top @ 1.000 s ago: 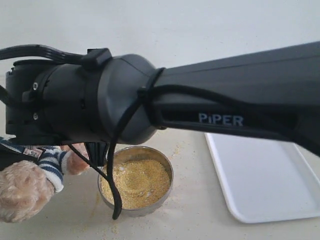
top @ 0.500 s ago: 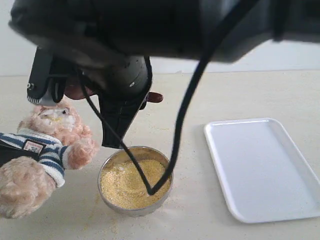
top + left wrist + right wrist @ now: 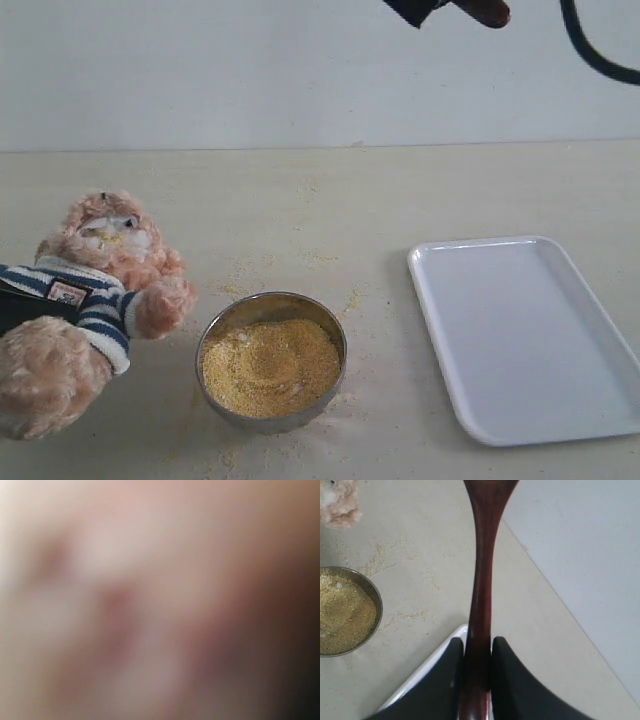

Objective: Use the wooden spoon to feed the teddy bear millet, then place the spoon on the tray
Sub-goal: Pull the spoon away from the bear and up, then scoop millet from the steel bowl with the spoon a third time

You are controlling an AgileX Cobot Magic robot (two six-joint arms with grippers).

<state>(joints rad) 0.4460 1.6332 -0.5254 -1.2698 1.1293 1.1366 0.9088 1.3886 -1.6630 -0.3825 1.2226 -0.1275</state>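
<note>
The teddy bear (image 3: 110,250) lies at the left in its striped shirt, with yellow specks on its muzzle. Millet (image 3: 270,365) fills a round metal bowl (image 3: 270,300) beside its paw. The white tray (image 3: 530,340) lies at the right with nothing on it. My right gripper (image 3: 477,645) is shut on the handle of the wooden spoon (image 3: 482,555), high above the table over the tray's far left corner. Only the spoon's tip (image 3: 488,12) and a bit of the gripper (image 3: 420,8) show at the exterior view's top edge. The left wrist view is a pinkish blur.
Loose millet grains (image 3: 310,255) are scattered on the beige table around the bowl and towards the bear. A dark shape (image 3: 15,308) lies across the bear's shirt at the left edge. A black cable (image 3: 600,55) hangs at the top right.
My right arm, which filled the view near the bear and the bowl, has risen and swung right, carrying the spoon up to the top edge. Bear, bowl and tray have not moved.
</note>
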